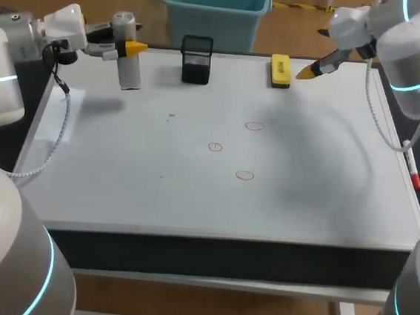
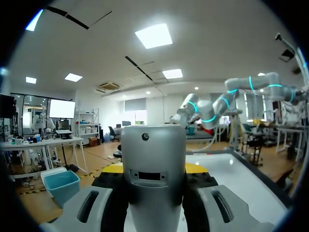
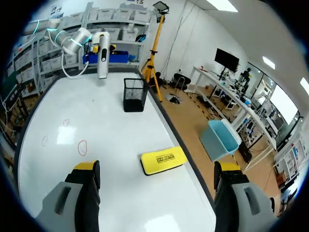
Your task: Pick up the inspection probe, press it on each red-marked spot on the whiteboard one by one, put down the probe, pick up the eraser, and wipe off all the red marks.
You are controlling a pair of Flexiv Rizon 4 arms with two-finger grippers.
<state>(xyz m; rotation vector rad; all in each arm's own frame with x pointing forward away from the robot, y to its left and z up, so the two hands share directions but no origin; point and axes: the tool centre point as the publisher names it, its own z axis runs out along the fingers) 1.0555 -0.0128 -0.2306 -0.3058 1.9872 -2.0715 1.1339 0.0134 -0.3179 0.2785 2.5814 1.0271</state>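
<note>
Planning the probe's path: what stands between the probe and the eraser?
A black mesh cup stands between probe and eraser, clearest in the head view.

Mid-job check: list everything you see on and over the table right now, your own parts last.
whiteboard: one, white, covers the tabletop
red marks: three, red outlines, middle of the whiteboard
probe: one, silver-grey, upright over the far left corner, held
eraser: one, yellow, lying at the far edge
mesh holder: one, black, far edge, beside the eraser
marker: one, red and white, at the board's right edge
cable: one, white, hanging along the left edge
left pincer: yellow-tipped, shut on the probe
right pincer: yellow-tipped, open, near the eraser
</note>
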